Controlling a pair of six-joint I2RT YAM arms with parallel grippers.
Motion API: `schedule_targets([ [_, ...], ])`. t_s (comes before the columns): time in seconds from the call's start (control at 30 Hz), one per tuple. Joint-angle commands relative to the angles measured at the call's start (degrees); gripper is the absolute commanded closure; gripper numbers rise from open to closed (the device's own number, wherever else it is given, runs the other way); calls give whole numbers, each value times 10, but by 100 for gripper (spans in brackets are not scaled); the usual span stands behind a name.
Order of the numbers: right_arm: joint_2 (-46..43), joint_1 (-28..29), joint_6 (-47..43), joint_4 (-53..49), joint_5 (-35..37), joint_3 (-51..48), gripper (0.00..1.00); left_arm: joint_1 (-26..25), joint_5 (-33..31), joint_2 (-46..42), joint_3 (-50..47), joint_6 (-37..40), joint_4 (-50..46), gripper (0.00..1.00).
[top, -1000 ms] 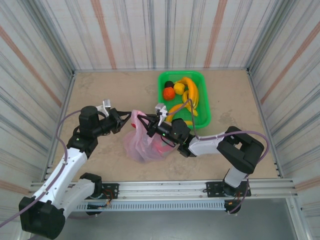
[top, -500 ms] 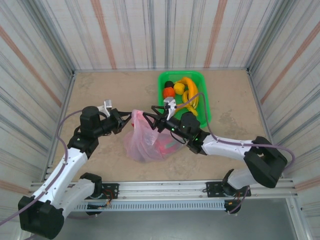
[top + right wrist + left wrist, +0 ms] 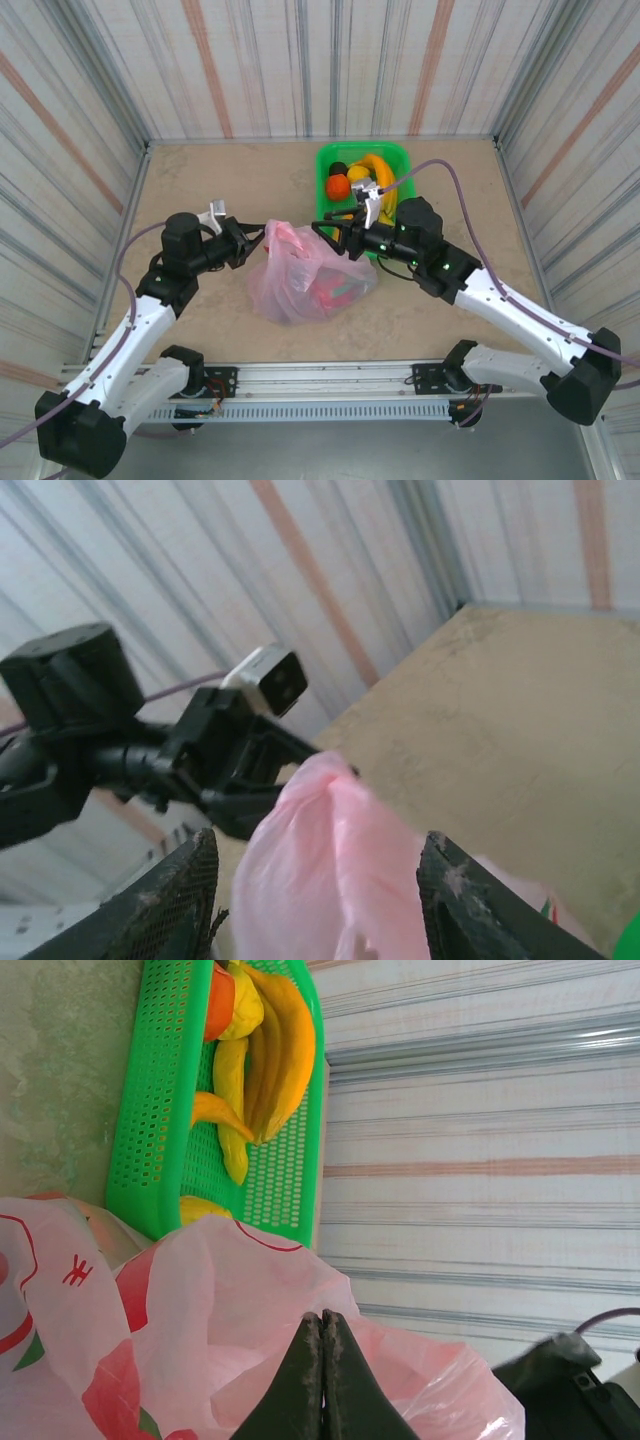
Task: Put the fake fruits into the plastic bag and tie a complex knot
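Note:
The pink plastic bag [image 3: 305, 275] stands on the table, its top corner pinched and held up by my left gripper [image 3: 258, 238], which is shut on it [image 3: 322, 1318]. A red-pink shape with some green shows through the film low in the bag. My right gripper [image 3: 333, 238] hovers open just right of the bag's raised top, and the film stands ahead of its fingers [image 3: 318, 836] untouched. Yellow bananas [image 3: 380, 185], an orange fruit [image 3: 338, 187] and a dark round one [image 3: 340, 168] lie in the green basket [image 3: 405, 215]. The left wrist view has the bananas [image 3: 265, 1050] too.
The green mesh basket sits at the back, just behind the bag and under my right forearm. Striped walls close in the table on three sides. Bare tabletop [image 3: 220, 185] lies to the back left and front right [image 3: 470, 215].
My right gripper has let go at the bag's mouth, opened, and drawn back to the right toward the basket. The left gripper has kept its hold and place.

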Motion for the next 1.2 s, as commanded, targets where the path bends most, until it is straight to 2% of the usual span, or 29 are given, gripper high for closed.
schedule_targets([
  [0.0, -13, 19, 58, -106, -50, 5, 55, -2, -9, -8, 7, -6, -2, 100],
  [0.13, -17, 70, 63, -131, 4, 7, 59, -2, -7, -10, 7, -8, -4, 100],
  [0.3, 10, 106, 71, -162, 49, 29, 63, -2, -9, -18, 7, -5, -14, 100],
  [0.47, 58, 139, 27, -216, 127, 84, 65, -3, -8, -19, 5, -6, -16, 100],
  [1.17, 137, 163, -6, -237, 224, 127, 63, -6, -8, -20, 11, -8, -24, 100],
])
